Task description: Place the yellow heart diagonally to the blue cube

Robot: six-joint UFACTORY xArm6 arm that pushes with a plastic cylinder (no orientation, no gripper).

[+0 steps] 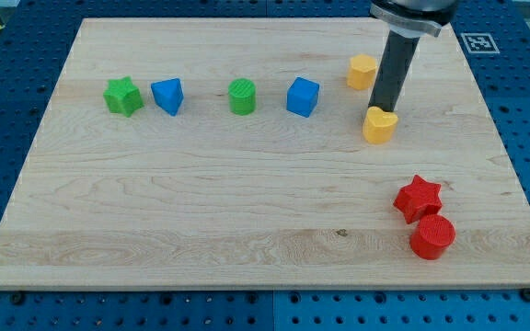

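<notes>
The yellow heart [379,125] lies on the wooden board, right of centre. The blue cube [303,97] sits to its upper left, a short gap away. My tip [382,108] comes down from the view's top and stands right at the heart's upper edge, touching or almost touching it. The rod hides part of the board behind it.
A second yellow block [362,71] lies above the heart, left of the rod. A green cylinder [242,97], a blue block [167,95] and a green star [122,96] line up to the left. A red star [418,198] and a red cylinder [432,236] sit at the lower right.
</notes>
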